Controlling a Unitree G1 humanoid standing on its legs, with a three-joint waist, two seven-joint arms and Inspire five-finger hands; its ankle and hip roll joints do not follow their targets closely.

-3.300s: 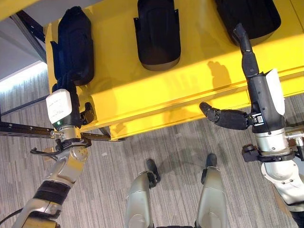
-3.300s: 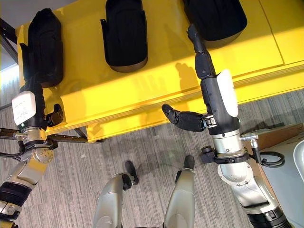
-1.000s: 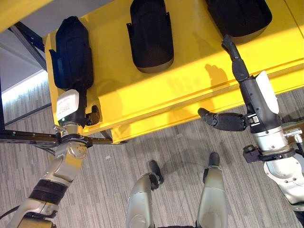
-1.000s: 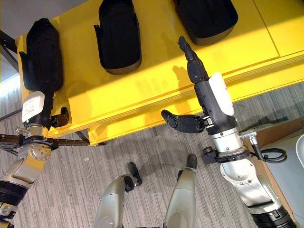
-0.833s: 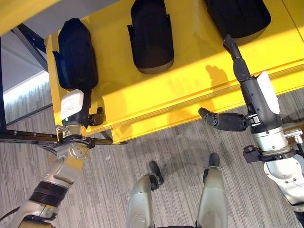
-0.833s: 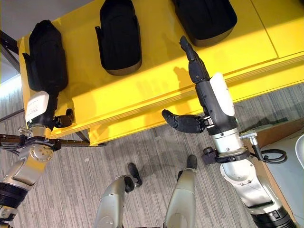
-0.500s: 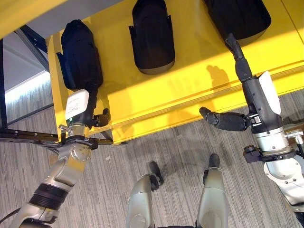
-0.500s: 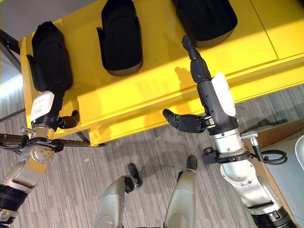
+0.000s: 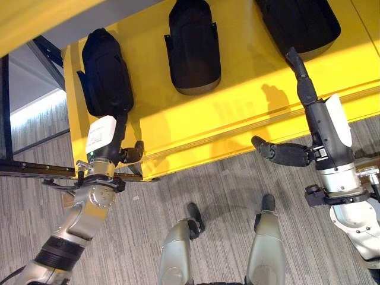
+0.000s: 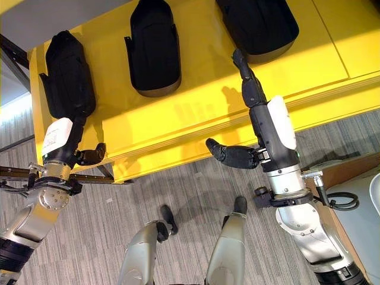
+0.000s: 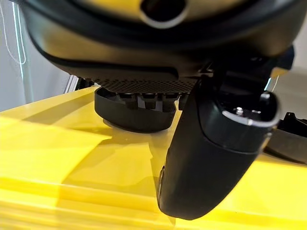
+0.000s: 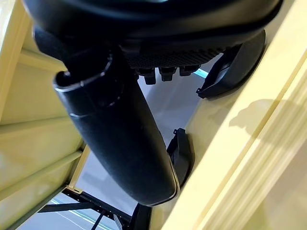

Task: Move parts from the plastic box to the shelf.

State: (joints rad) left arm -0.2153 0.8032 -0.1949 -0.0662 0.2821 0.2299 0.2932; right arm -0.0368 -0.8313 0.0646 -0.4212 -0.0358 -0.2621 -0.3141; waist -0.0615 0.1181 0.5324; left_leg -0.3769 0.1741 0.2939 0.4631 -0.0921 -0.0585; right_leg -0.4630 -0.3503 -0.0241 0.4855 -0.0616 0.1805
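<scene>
Three parts [image 9: 191,44] lie side by side on shelf [image 9: 237,110].

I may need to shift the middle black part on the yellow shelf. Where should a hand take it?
Probably across the middle black part's two long sides, near its rounded end by the yellow shelf's front edge, coming from that open front. It lies lengthwise, bare shelf on both sides; small tabs jut from its flanks, so grip below them.

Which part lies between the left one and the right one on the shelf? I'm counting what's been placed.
One middle part, lying apart from both the left part and the right part on the yellow shelf, seen in both eye views.
</scene>
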